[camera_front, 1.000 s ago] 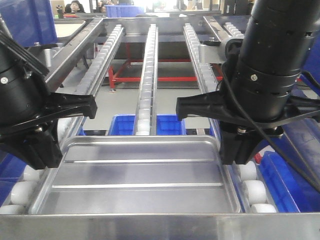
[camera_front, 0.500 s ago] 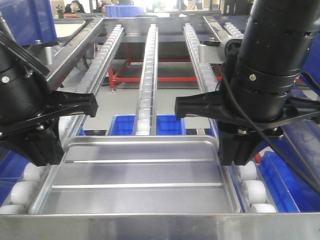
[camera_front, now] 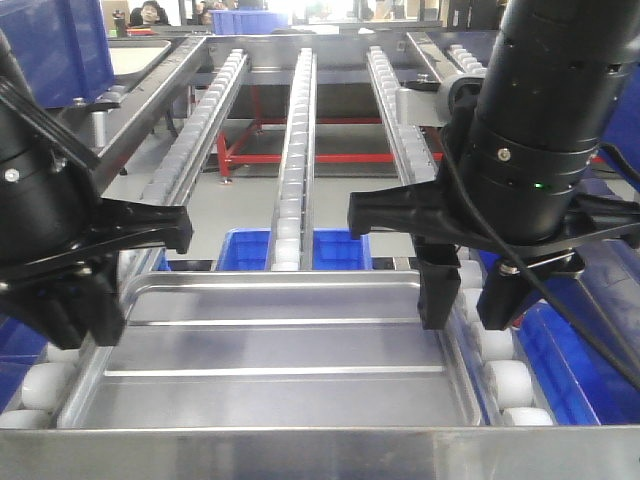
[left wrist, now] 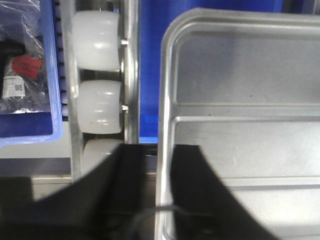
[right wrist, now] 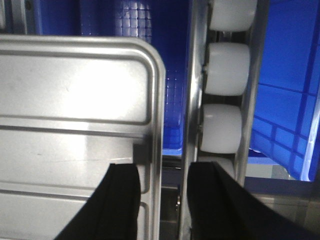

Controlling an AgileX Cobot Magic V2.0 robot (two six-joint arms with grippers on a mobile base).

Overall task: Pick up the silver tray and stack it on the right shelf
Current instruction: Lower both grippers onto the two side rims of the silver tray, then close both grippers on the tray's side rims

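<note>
1. Silver tray (camera_front: 270, 350) is seen lying flat on the roller lanes of the right shelf (camera_front: 296, 160), just behind the shiny front lip (camera_front: 300, 455).
2. Left claw (left wrist: 157, 150) is set astride the tray's left rim. It is released, w/ a dark slit shown on the outer side.
3. Right claw (right wrist: 164, 167) is set astride the right rim, also released, w/ gaps on both sides.
4. Risk: if one claw is clenched before the other, the tray could be skewed & the low rim lost.
5. Risk: white rollers (right wrist: 227, 67) look free-spinning, so a nudge could send the tray rolling askew, w/ blue bins (camera_front: 245, 250) below.
</note>
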